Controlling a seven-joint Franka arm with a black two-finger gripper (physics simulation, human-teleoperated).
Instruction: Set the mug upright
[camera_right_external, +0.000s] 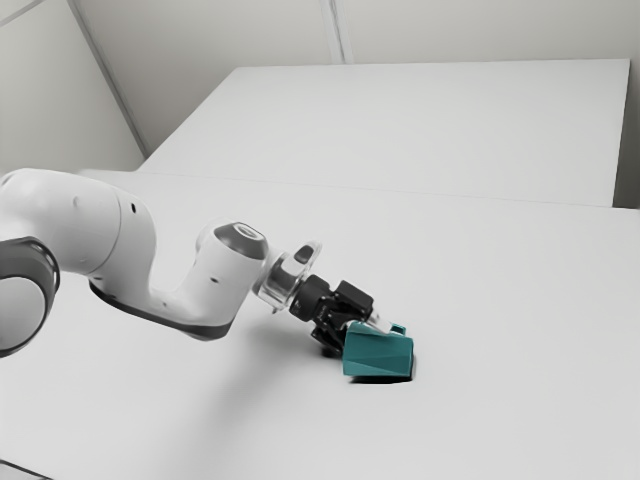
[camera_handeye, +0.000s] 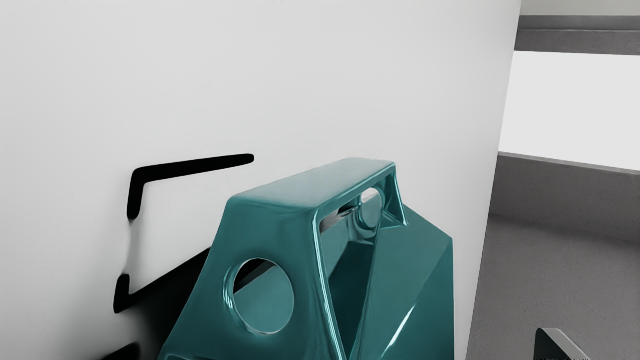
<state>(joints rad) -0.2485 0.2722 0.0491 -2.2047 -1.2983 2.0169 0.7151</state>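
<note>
Lining up a grasp is the likely step: the glossy teal faceted mug (camera_right_external: 378, 354) lies on its side on the matte white table (camera_right_external: 500, 400), right at the black two-finger gripper (camera_right_external: 358, 335). Fingers look apart, not clamped; one dark fingertip (camera_handeye: 560, 346) has a gap to the mug. Next move, my read: get a finger on each side, close, then lift and rotate base-down. Handle (camera_handeye: 295, 192) is a blocky trapezoid loop, round holes through its legs, crisp bevelled edges. Body has flat angled panels, hard-looking; could slip on a poor bite.
</note>
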